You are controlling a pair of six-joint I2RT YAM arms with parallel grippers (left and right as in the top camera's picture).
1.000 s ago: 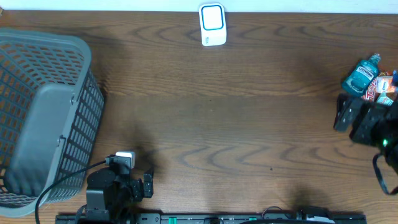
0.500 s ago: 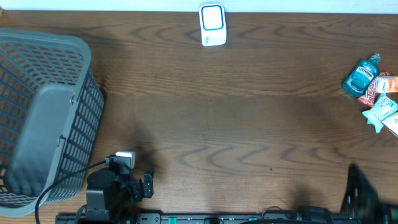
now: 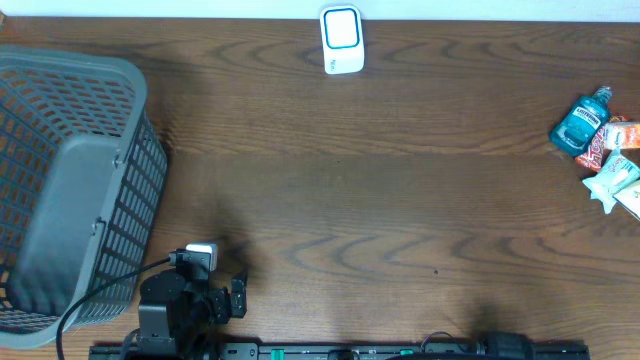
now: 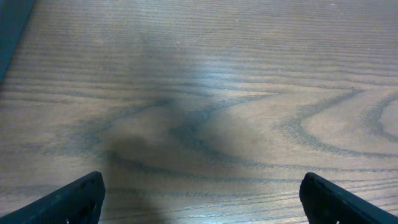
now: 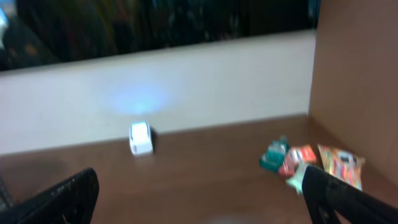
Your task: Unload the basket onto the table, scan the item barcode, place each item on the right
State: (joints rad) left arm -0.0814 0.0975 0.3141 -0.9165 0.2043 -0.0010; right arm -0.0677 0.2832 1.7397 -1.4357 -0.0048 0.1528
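The teal bottle [image 3: 581,124] is seen at the far right edge of the table [image 3: 400,200]. An orange packet [image 3: 606,140] is right beside it, and a pale green packet [image 3: 612,180] is next to that. 1 second ago the packets were partly hidden by the right arm. Now all 3 things are shown bare, and that arm is gone from the overhead view. A white label is seen on the bottle, but its words are too small to be read. The white scanner [image 3: 342,40] is set well apart, at the back edge. The right gripper [image 5: 199,199] is held wide open with nothing in it. The left gripper [image 4: 202,199] is wide open too, over bare wood near the grey basket [image 3: 100,70].
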